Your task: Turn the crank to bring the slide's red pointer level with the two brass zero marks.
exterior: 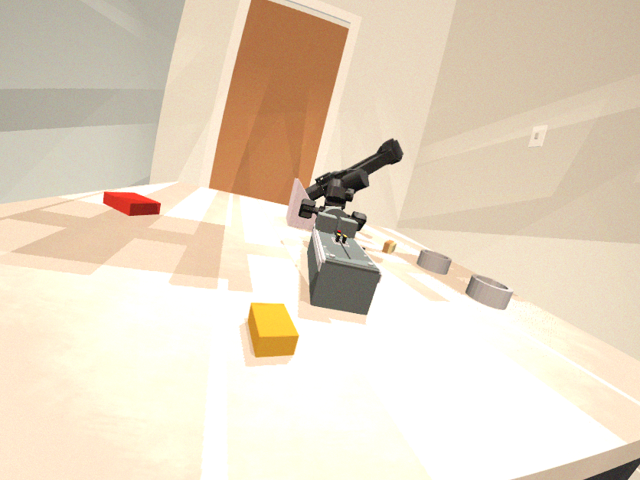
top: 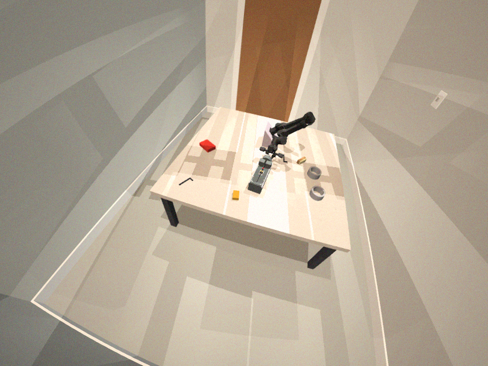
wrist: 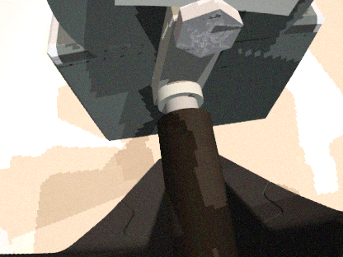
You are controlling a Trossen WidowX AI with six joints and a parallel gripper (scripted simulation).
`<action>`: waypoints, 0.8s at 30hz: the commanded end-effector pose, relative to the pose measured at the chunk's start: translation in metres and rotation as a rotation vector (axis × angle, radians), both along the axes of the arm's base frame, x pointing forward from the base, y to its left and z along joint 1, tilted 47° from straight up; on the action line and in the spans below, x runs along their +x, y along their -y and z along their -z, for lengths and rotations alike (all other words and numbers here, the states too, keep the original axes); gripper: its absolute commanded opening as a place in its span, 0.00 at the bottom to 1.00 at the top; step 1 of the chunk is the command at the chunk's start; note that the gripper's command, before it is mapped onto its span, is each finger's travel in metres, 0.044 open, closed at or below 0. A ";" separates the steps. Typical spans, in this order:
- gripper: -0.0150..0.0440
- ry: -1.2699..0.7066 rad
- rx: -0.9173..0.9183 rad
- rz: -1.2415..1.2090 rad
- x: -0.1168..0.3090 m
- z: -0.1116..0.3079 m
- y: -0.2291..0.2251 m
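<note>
The dark grey machine stands mid-table. Its small red pointer shows at the two brass zero marks, seemingly slightly toward the arm side; exact level cannot be told. In the wrist view the grey crank arm slants from its hexagonal hub down to the white collar of the dark brown handle. My gripper is shut on the handle, one finger on each side. The fingertips are partly hidden behind the handle. The pointer is out of the wrist view.
On the table are a red block, a yellow block, two grey rings, a tan block and a black bent rod. A pale pink panel stands behind the machine.
</note>
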State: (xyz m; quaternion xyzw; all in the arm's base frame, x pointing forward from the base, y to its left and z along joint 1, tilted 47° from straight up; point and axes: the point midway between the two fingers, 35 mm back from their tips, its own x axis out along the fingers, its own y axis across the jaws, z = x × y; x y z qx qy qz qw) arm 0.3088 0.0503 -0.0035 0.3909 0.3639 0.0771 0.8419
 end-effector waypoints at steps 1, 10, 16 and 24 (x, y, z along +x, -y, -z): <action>0.25 0.019 0.010 -0.017 0.001 -0.008 -0.005; 0.25 0.019 0.010 -0.017 0.001 -0.015 -0.005; 0.25 0.020 0.010 -0.017 0.002 -0.021 -0.005; 0.25 0.020 0.009 -0.017 0.002 -0.030 -0.002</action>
